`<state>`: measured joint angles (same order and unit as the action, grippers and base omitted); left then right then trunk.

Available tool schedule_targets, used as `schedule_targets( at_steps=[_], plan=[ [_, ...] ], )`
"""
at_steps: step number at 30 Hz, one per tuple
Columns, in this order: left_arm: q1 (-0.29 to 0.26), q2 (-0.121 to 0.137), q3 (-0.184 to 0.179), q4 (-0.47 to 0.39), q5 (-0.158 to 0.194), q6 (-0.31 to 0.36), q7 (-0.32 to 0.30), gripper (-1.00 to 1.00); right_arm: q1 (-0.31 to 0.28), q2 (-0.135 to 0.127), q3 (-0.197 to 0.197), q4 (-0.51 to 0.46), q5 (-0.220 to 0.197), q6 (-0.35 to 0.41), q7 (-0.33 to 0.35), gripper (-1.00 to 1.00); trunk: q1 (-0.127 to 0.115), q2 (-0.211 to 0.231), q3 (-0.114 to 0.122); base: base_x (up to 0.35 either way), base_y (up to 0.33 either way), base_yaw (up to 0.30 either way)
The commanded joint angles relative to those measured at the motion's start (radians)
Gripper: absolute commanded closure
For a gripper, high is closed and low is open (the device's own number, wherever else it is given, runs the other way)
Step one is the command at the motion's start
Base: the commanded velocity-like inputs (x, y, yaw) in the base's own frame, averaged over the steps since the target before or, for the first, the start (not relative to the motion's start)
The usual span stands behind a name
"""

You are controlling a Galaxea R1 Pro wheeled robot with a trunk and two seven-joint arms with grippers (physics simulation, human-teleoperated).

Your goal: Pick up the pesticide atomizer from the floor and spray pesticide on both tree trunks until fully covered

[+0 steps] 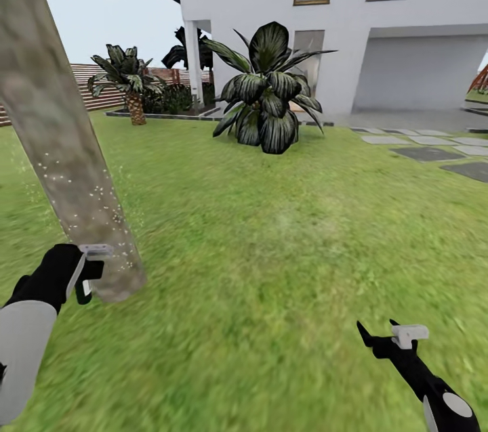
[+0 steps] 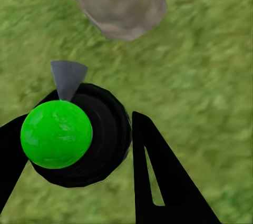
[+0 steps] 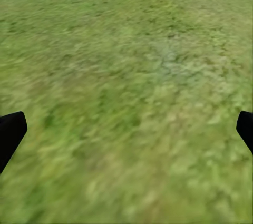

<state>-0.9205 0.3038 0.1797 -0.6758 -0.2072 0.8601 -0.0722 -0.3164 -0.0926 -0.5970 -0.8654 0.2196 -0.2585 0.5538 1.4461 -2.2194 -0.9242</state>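
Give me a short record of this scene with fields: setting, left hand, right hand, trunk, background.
setting: grass lawn
left hand: shut on the pesticide atomizer, close beside the trunk base
right hand: open, holds nothing, over bare grass
tree trunk: thick, leaning, with white pesticide specks on its lower part
background: white house, dark-leaved plant, small palm, wooden fence

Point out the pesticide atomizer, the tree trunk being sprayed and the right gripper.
pesticide atomizer (image 2: pixel 56 134): left wrist view, on its green top, between the left gripper's fingers.
tree trunk (image 1: pixel 61 141): head view, on the speckled bark at mid-height.
right gripper (image 1: pixel 396 339): head view, between its fingertips, above the grass.
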Motion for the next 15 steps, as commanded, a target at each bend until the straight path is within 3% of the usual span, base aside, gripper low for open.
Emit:
schedule_targets(
  at_steps=[1,15],
  plan=[
    [0.000,0.000,0.003,0.000,-0.009,0.004,-0.007,1.00,-0.001,0.001,-0.005,0.000,0.010,-0.007,0.004,-1.00,0.000,0.000,-0.001,0.142,0.000,0.056],
    [0.065,0.004,0.027,0.011,-0.005,0.005,-0.024,1.00,-0.001,0.001,-0.006,0.000,0.010,-0.007,0.004,-1.00,0.000,0.000,-0.001,0.014,0.006,0.004]
  ],
)
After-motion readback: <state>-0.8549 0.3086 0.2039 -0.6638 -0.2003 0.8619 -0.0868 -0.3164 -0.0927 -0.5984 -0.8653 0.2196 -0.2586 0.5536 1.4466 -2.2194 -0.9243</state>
